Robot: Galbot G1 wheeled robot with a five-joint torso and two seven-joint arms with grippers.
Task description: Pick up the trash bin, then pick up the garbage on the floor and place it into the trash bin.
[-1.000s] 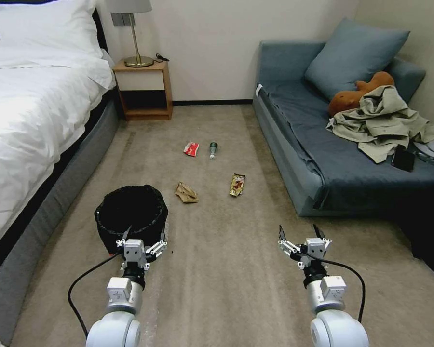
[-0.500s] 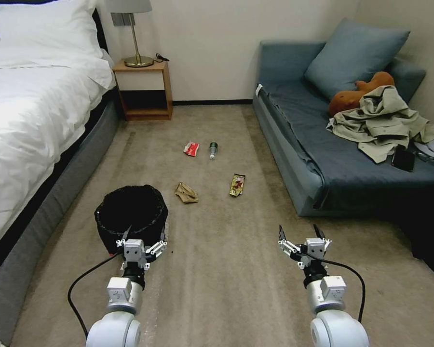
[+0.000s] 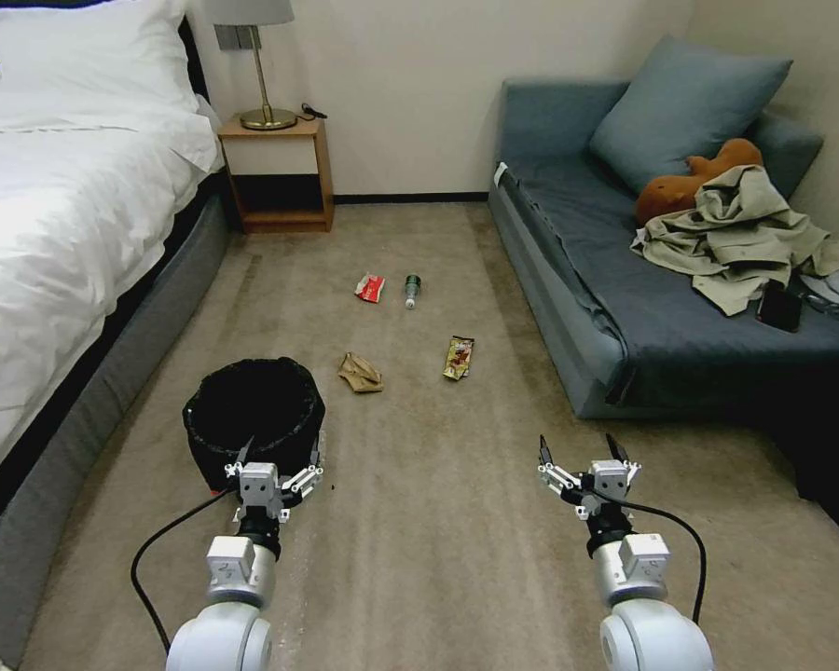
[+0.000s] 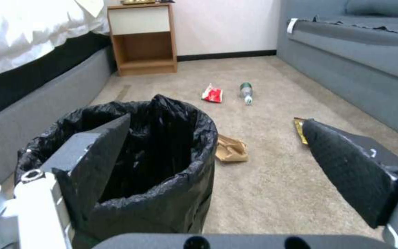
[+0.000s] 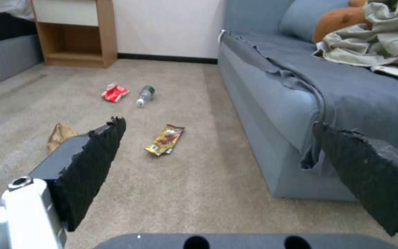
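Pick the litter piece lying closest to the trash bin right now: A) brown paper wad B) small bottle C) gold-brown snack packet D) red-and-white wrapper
A: the brown paper wad lies on the carpet just beside the trash bin, while the snack packet sits farther toward the sofa, and the red-and-white wrapper and bottle lie farther up the floor toward the nightstand.
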